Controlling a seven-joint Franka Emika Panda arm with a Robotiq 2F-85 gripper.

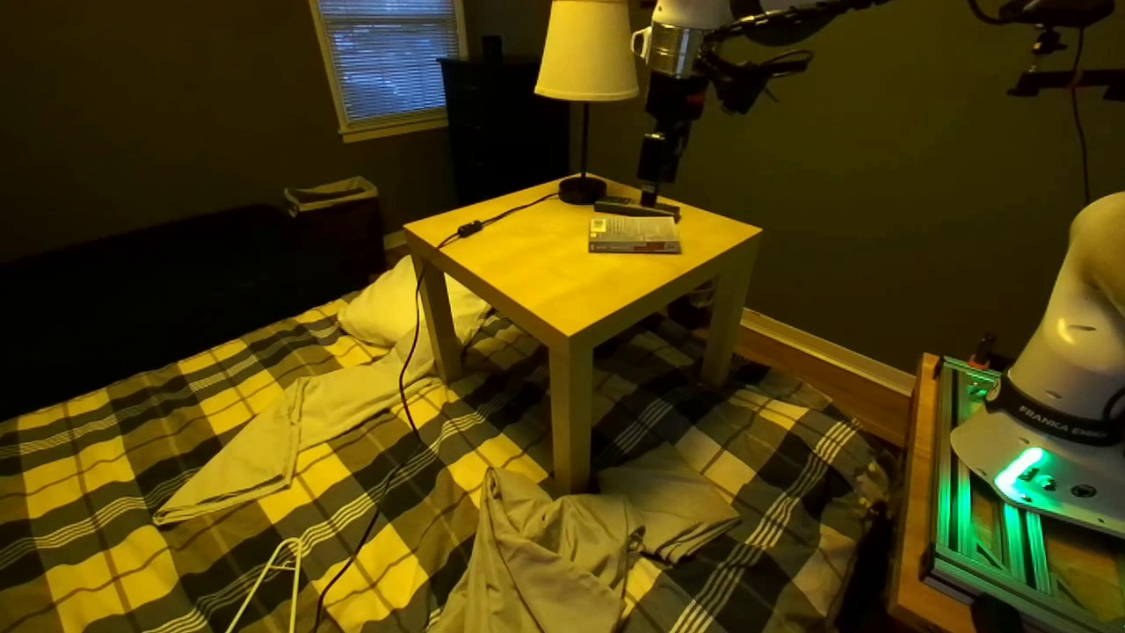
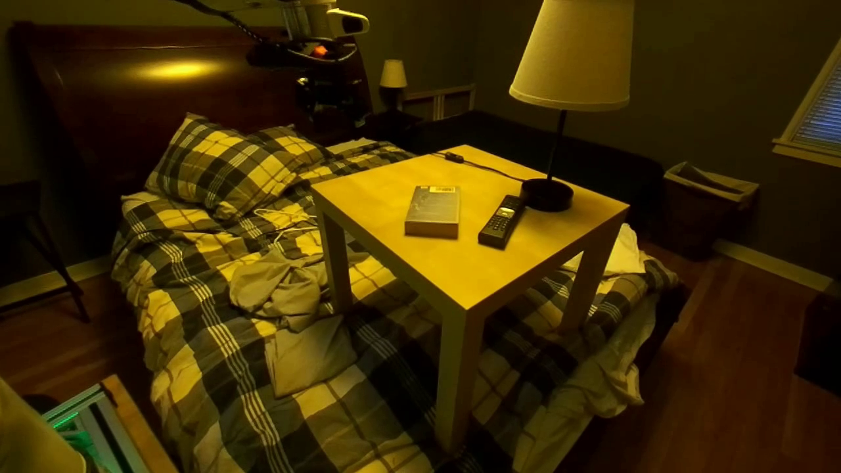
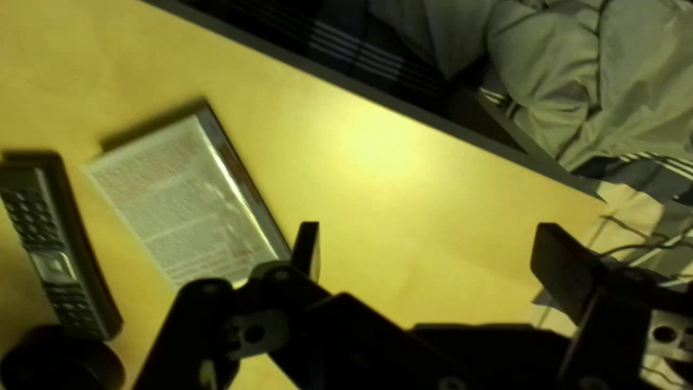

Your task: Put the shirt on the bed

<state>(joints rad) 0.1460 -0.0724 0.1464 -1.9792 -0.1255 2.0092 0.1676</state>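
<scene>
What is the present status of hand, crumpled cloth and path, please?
Hand open, empty. Possible shirt crumpled on bed. Table also on bed, possibly in the way.

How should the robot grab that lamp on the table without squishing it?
Probably its thin stem, open pincer coming level from the side: the stem stands bare between base and shade, and the wide shade would block a grab from above.

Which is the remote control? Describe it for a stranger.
On the plaid-covered bed stands a side table bearing a table lamp. Near the lamp's base lies the remote control: slim, dark and, unlike the nearby book, studded with buttons.
</scene>
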